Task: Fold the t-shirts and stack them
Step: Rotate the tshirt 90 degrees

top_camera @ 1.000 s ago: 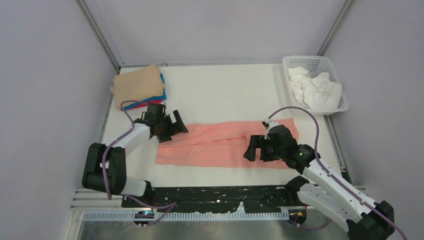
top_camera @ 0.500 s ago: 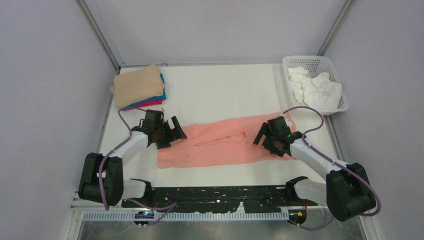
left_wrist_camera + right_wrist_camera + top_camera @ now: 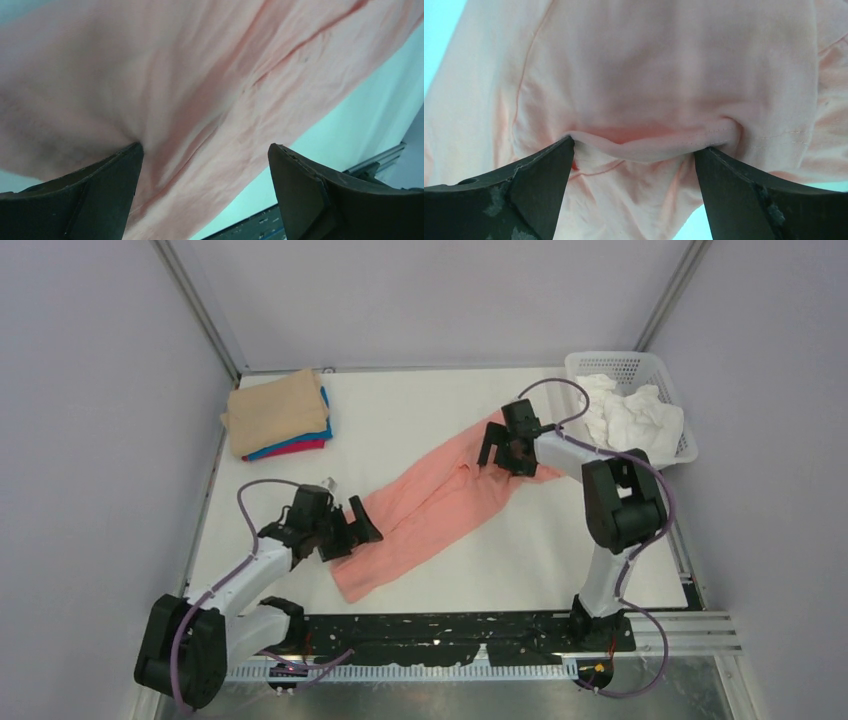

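The large salmon-pink t-shirt (image 3: 430, 502) lies as a long folded band, diagonal from the near left to the far right. My left gripper (image 3: 352, 532) is open, its jaws wide apart and down on the shirt's near-left end (image 3: 210, 75). My right gripper (image 3: 502, 453) is open, its jaws pressed on the shirt's far-right end, with a ridge of cloth (image 3: 649, 142) bunched between them. A folded stack stands at the back left: the tan shirt (image 3: 272, 410) on top, a blue one (image 3: 320, 430) and a magenta one (image 3: 305, 447) under it.
A white lattice basket (image 3: 592, 362) holding crumpled white cloth (image 3: 632, 418) stands at the back right, close to my right arm. The table's near edge is a dark perforated rail (image 3: 450, 630). Grey walls close in both sides.
The pink shirt has swung from lying across the table to a diagonal. My right gripper has slid its end far back toward the back wall. My left gripper has pulled its end nearer.
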Robot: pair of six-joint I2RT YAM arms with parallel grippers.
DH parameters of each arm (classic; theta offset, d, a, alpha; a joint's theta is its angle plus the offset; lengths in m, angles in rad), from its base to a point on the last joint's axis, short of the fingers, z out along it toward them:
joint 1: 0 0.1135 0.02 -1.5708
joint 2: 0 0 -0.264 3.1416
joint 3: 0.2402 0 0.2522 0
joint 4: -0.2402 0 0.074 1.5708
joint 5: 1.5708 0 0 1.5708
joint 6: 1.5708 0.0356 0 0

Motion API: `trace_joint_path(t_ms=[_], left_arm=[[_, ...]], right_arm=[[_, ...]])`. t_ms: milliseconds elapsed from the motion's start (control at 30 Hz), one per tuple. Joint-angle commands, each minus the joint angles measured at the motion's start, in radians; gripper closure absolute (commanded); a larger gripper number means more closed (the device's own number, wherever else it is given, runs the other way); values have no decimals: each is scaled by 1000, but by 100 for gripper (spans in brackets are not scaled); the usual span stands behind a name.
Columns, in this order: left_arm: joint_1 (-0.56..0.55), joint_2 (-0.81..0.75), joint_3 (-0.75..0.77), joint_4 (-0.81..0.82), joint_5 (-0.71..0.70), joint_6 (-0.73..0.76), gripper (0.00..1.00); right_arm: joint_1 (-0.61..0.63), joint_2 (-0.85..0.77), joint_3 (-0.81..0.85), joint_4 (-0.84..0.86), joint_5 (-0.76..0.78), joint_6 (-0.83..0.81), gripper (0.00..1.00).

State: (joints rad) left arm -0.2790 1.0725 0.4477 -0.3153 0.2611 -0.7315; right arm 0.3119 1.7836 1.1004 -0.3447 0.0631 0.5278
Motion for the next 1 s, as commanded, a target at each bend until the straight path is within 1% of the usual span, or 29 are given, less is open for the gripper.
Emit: trace_joint_path(t_ms=[0,67,100,133,167,200,233,267,300,333,400,467,600,700,767,800,867,967], left_arm=[[-139,-27,-89,-77,10,-164,1],[-217,-51,-122,-26,-25,-256,0],[-260,-61,-133,1,-53,-298,0],[-306,-69,-138,19,-91,-337,0],[-351,-72,-137,26,-126,-370,0],[-389,-70,-138,43,-156,-396,0],[-428,-60,-137,61,-176,-419,0],[-460,-48,-136,85,-188,-441,0],[-489,-25,-133,117,-190,-456,0],[-521,-3,-122,136,-200,-472,0],[-586,63,-91,177,-216,-481,0],[-650,139,-41,198,-235,-495,0],[-732,292,90,213,-207,-466,1],[-743,337,152,194,-194,-441,0],[-743,315,174,139,-229,-428,1],[-743,280,181,84,-249,-420,0],[-744,210,189,15,-303,-395,1],[-752,83,181,-63,-343,-354,0]], right_arm=[[2,170,226,30,-133,-130,5],[1,248,318,43,-172,-147,5],[2,299,393,43,-197,-150,5],[5,326,428,47,-218,-155,5],[9,381,502,61,-272,-158,5],[13,410,543,65,-297,-154,5],[19,479,652,53,-349,-150,5],[22,517,720,40,-376,-133,5],[29,593,840,22,-422,-119,5],[34,663,897,20,-436,-92,5],[48,742,1065,12,-458,-57,5],[66,787,1130,20,-471,-38,5],[105,805,1185,55,-455,-60,5],[115,794,1244,35,-394,-103,5],[116,776,1288,-3,-344,-138,5],[116,751,1302,-22,-301,-152,5],[114,697,1294,-33,-226,-189,5],[114,586,1266,-55,-164,-232,5]])
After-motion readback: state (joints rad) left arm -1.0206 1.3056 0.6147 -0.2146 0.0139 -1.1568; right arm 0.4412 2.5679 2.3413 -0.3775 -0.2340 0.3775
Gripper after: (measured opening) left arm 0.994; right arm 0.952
